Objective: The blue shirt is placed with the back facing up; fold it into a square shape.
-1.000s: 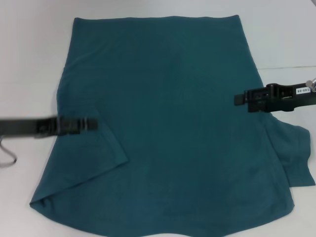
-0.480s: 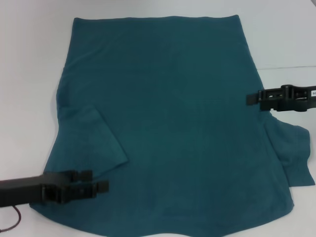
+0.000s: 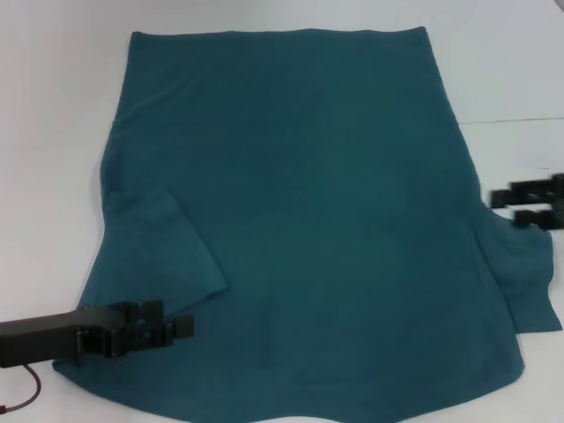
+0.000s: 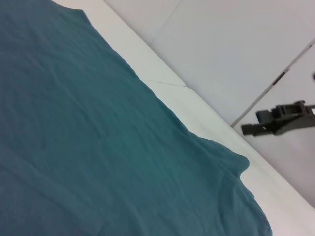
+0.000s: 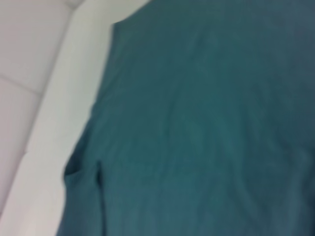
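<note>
Parted fingers of left gripper [image 3: 174, 328] over blue shirt [image 3: 308, 203] near corner, right gripper [image 3: 504, 206] parted beside sleeve

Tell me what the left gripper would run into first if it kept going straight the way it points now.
The left gripper points toward the robot's right, low over the near left part of the blue shirt. Going straight on, it would most likely meet only the shirt's flat fabric; its height above the cloth is unclear.
</note>
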{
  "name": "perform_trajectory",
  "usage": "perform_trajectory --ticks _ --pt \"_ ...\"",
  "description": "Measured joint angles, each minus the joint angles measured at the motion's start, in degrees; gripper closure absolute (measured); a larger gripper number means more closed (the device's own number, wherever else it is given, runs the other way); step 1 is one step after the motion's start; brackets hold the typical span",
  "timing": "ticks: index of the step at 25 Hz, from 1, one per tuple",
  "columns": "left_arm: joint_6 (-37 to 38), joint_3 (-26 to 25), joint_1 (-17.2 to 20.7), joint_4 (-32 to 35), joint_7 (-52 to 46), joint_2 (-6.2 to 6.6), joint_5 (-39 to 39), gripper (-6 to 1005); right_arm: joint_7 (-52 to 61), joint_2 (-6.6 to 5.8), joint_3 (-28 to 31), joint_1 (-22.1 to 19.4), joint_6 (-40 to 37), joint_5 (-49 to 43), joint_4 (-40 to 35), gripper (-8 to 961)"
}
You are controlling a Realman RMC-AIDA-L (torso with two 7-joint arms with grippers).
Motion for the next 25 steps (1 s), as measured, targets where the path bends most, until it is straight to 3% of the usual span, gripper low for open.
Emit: perform_trajectory --ticks 3,7,15,21,25 --pt "-1.18 0.2 -0.18 -0.5 -0.12 -0.01 -0.01 139 3.41 -1.46 0.25 -1.43 -0.03 -2.62 -0.56 224" --pt "-2.16 0.33 -0.41 -0.62 -0.15 -0.25 -0.03 140 6.27 -1.91 0.54 -2.13 0.03 -6.92 -1.53 224" --pt "-2.29 0.35 -0.96 -0.61 -0.19 -0.52 -0.07 140 5.75 -0.96 0.6 -2.22 1.34 -9.14 -1.58 225" --pt "-2.68 0.34 -0.97 -0.6 -0.26 -0.59 -0.04 139 2.87 0.32 6.81 -2.57 1.89 -8.52 -1.5 225" --pt "-2.8 0.35 -0.97 -0.6 -0.35 -0.63 0.08 139 2.74 0.49 8.59 -2.66 1.07 -8.53 -0.82 225"
